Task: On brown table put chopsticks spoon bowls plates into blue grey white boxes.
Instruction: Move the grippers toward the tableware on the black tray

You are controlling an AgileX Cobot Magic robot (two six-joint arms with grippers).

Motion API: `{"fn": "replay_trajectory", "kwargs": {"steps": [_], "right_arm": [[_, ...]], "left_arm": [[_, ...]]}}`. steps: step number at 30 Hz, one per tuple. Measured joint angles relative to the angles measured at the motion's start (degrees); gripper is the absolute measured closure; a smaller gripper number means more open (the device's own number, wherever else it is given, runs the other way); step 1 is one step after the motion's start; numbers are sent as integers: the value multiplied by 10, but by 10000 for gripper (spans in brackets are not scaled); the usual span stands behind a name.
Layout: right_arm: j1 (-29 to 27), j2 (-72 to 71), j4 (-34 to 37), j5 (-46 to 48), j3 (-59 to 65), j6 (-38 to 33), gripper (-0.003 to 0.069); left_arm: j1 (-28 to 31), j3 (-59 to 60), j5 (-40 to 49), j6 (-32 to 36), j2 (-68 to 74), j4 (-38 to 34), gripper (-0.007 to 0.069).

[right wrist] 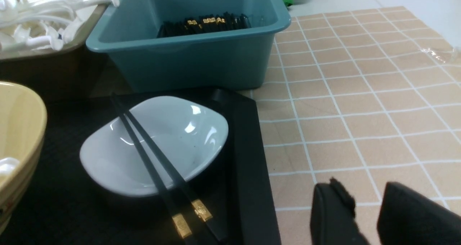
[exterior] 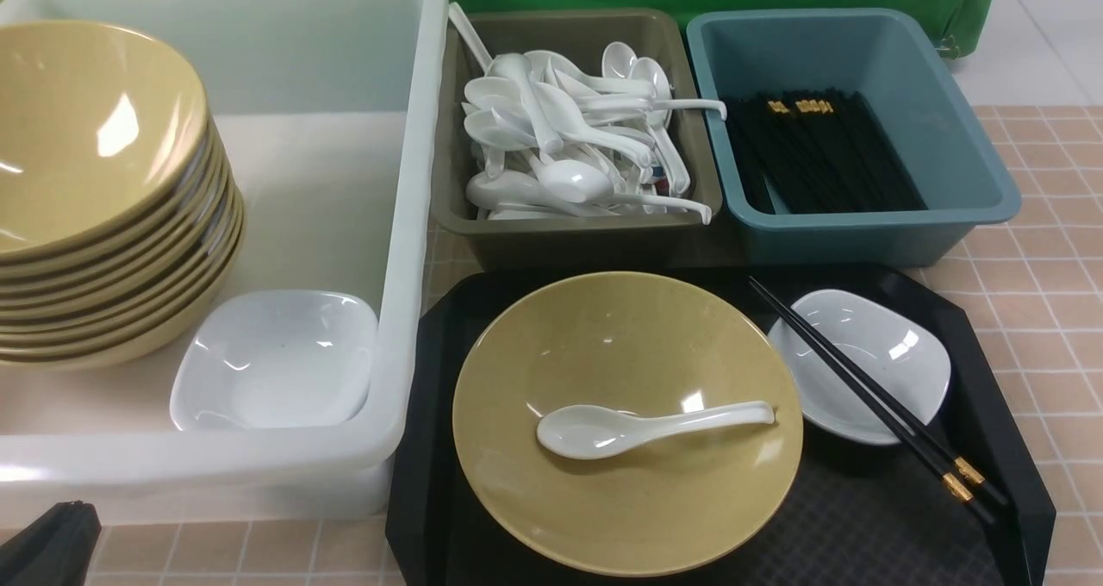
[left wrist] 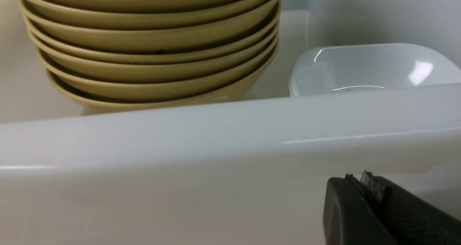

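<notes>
The white box (exterior: 412, 224) fills the left side of the counter (exterior: 1034, 258). Its near wall stands right in front of the left fingers (left wrist: 360, 216), which sit low outside it. The grey box (exterior: 577, 243) and blue box (exterior: 862, 237) stand side by side just behind the black tray (exterior: 862, 526). Bare counter lies open to the right of the tray and the blue box. The right fingers (right wrist: 335, 212) hover over that bare stretch, just beside the tray's right edge, narrowly parted with nothing between them. Only a dark corner of the left fingers shows, cut by the frame, but they are closed together.

On the tray a loose bowl (exterior: 629, 345) holds the spoon (exterior: 638, 427). To its right a plate (exterior: 900, 345) carries the chopsticks (exterior: 870, 394) laid across it, their gold-banded ends near the right fingers but apart from them. Inside the white box a stack of bowls (exterior: 103, 190) is cut off at the left, with a second plate (exterior: 276, 362) beside it. The grey box holds a heap of spoons (exterior: 560, 138), and the blue box holds a bundle of chopsticks (exterior: 819, 155).
</notes>
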Motion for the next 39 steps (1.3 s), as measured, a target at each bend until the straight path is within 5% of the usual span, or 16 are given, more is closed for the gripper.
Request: {"fn": "replay_trajectory", "kwargs": {"steps": [17,21,25,28,29,33,39], "right_arm": [[0,0,0,0,0,0,421],[0,0,0,0,0,0,421],[0,0,10,-1,0,20,421],[0,0,50,-3,0,99,421],[0,0,104,-3,0,188,421],[0,0,174,-5,0,364,421],[0,0,184,-19,0,347,421]], "left_arm": [[0,0,-4,-2,0,7,623],[0,0,-32,-46,0,-82,623],[0,0,-66,-178,0,-308,623],[0,0,-73,-231,0,-416,623],[0,0,-78,-258,0,-489,623],[0,0,-84,-261,0,-543,623],[0,0,-81,-235,0,-550,623]]}}
